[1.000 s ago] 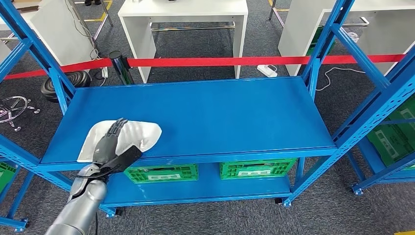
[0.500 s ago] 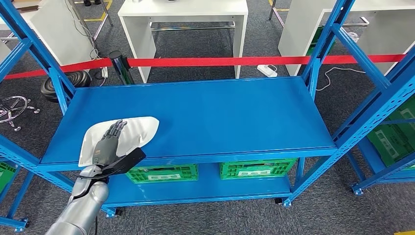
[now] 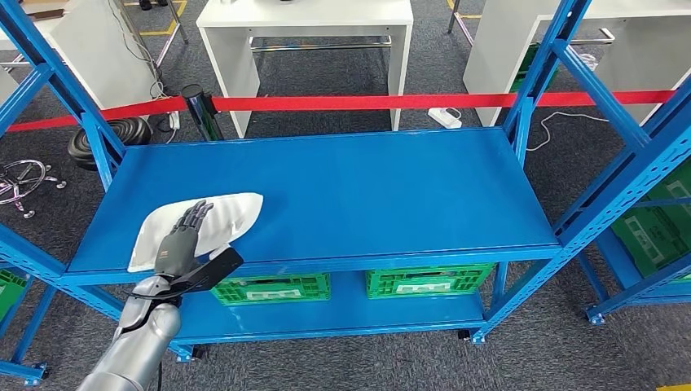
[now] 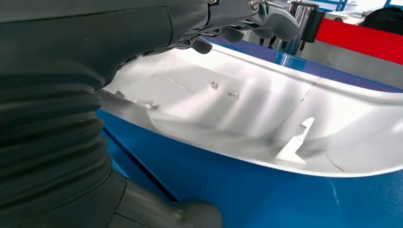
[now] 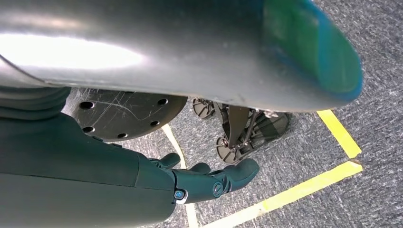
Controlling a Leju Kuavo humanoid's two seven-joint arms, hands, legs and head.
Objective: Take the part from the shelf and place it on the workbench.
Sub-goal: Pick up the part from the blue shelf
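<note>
The left hand lies on top of the white part at the near left corner of the blue shelf, dark fingers stretched across its upper face and the thumb above the shelf by the part's near edge. Compared with a second ago the part has settled: its far edge was lifted and crumpled-looking then, and now it lies flatter under the fingers, with the hand drawn a touch back toward the shelf edge. From the wrist camera the part curves away just past the fingertips, which are held over it; whether the thumb has truly closed against it I cannot tell. To me that reads as a grip being adjusted, not a lift, so the part is not off the shelf yet. The right hand hangs low by the floor, fingers loosely curled around nothing.
</note>
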